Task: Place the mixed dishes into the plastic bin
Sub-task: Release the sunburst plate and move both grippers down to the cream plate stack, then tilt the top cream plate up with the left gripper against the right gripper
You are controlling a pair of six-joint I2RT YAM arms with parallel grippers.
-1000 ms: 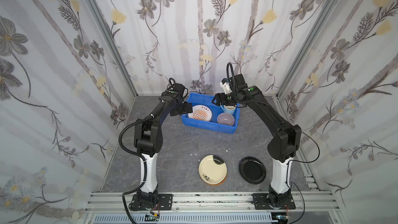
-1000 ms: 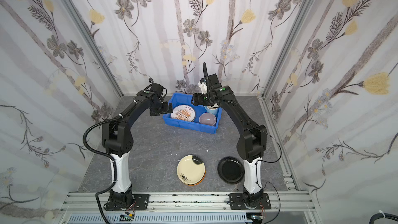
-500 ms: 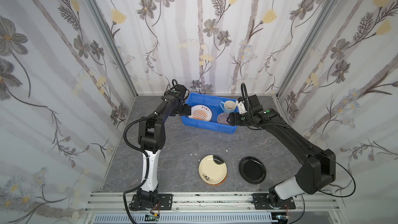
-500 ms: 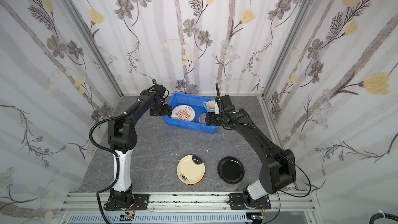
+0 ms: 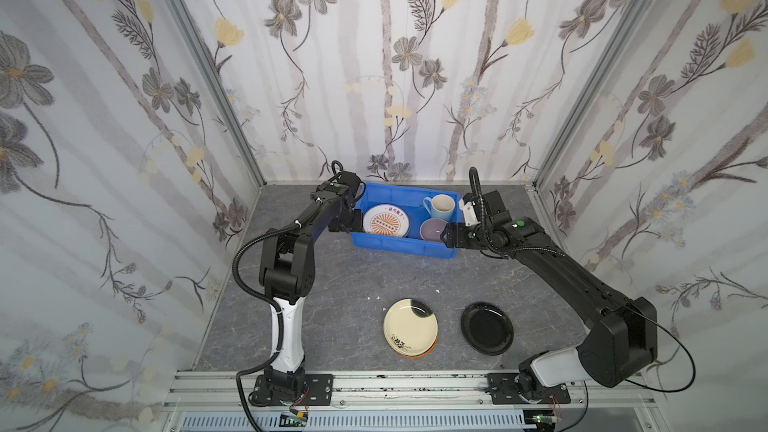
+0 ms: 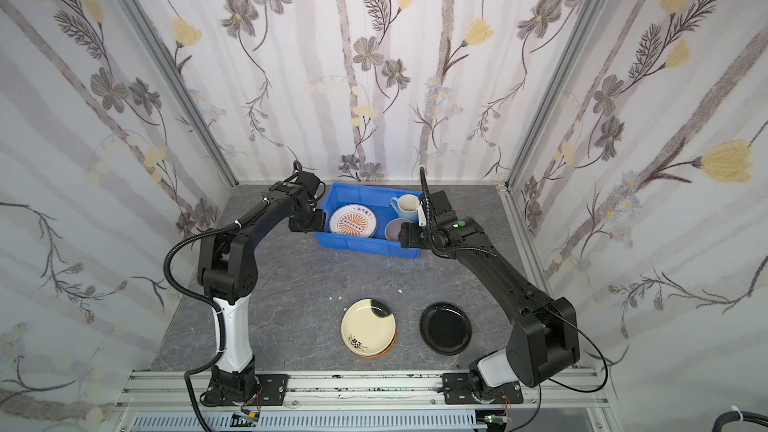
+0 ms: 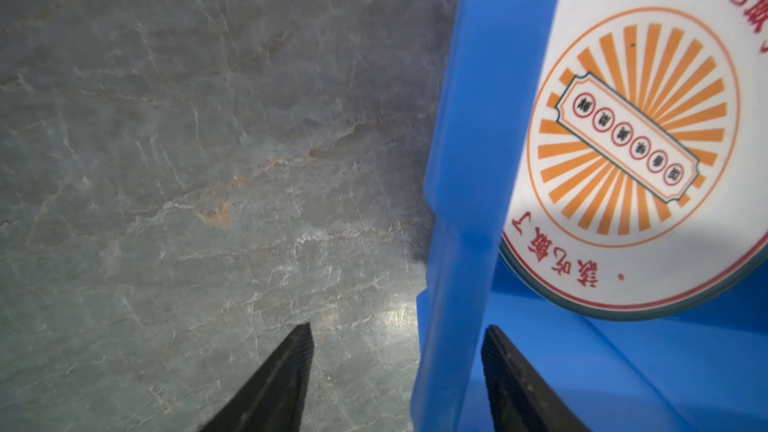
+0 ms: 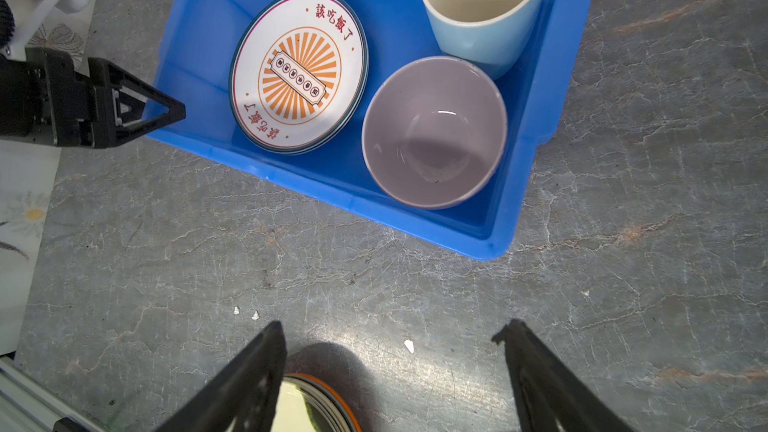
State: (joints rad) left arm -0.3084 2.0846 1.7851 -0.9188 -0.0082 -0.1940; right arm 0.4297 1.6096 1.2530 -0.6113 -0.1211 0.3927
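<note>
The plastic bin (image 5: 403, 245) sits just below the centre of both top views, at the back of the grey worktop (image 5: 345, 284). Inside it, a white lettered plate (image 5: 386, 221) leans at the left, a light blue mug (image 5: 440, 207) stands at the upper right, and a lilac bowl (image 5: 432, 229) sits just below the mug. In the lower middle, well apart from the bin, a cream plate (image 5: 409, 326) lies on an orange plate (image 8: 343, 403), with a glossy black plate (image 5: 487, 328) just beside them.

The left arm rises from the lower left, bends at the elbow and reaches to the bin's left end. The left tool (image 7: 401, 328) is apart and straddles that wall, one finger outside, one inside.

The right arm slants up from the lower right, wrist level. The right tool (image 8: 392, 324) hangs by the bin's right front corner, apart, holding nothing.
</note>
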